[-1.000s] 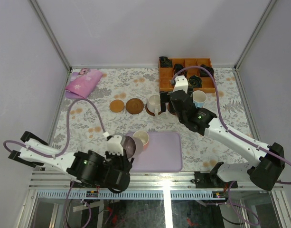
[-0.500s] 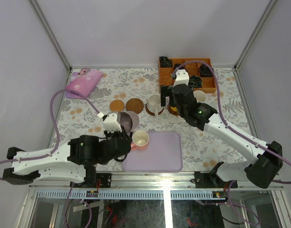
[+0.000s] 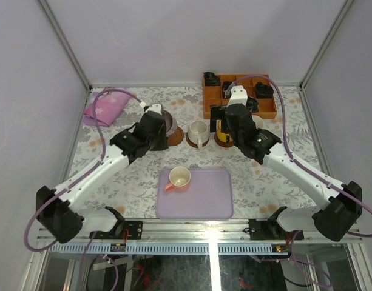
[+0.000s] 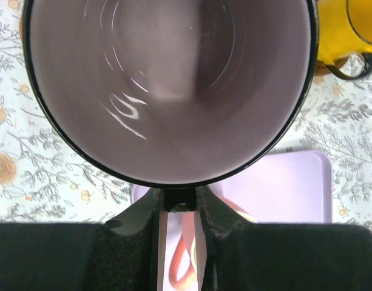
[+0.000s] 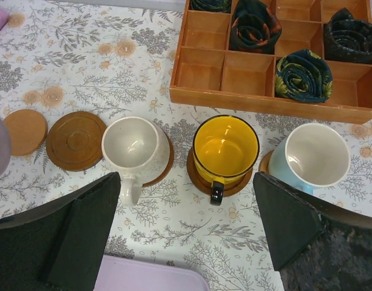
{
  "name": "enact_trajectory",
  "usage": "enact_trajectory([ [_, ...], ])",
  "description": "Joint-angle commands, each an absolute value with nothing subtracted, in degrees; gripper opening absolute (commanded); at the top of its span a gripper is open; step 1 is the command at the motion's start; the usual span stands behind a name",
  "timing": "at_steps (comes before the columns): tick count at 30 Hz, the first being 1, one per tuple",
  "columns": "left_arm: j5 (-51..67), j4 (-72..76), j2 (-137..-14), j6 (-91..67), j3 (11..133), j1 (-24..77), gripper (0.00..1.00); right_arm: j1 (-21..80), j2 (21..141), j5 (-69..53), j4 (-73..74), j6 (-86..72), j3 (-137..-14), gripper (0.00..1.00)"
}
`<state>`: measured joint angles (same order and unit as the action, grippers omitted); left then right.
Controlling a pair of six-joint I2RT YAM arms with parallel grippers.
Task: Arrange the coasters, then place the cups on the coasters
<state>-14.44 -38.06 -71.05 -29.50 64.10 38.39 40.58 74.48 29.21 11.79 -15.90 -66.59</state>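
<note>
Swung forward from the tray [image 3: 210, 194], left end effector [image 4: 179, 206] clamps the purple cup [image 4: 167, 91]; right end effector [image 5: 186, 182] gapes wide, empty.

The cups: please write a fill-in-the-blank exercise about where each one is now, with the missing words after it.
The left gripper is shut on the purple cup; the right gripper is ____.
The pink cup stands on the lavender tray, not on a ____.
In the right wrist view, ____ coasters bear no cup.
The yellow cup stands ____ the white cup and the light blue cup.
Missing words: open; coaster; two; between.
</note>
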Motion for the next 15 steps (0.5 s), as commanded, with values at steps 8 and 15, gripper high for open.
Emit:
enact_trajectory([
  [8, 3.03, -37.67, -89.06, -17.34, 83.19, 25.39, 0.00, 38.60, 75.77, 27.52, 16.80, -18.55, -74.18, 0.98],
  [15, 1.82, -44.88, -95.70, -18.45, 88.25, 23.31, 0.00, 38.01, 77.82, 25.77, 19.08, -21.20, -75.03, 0.98],
])
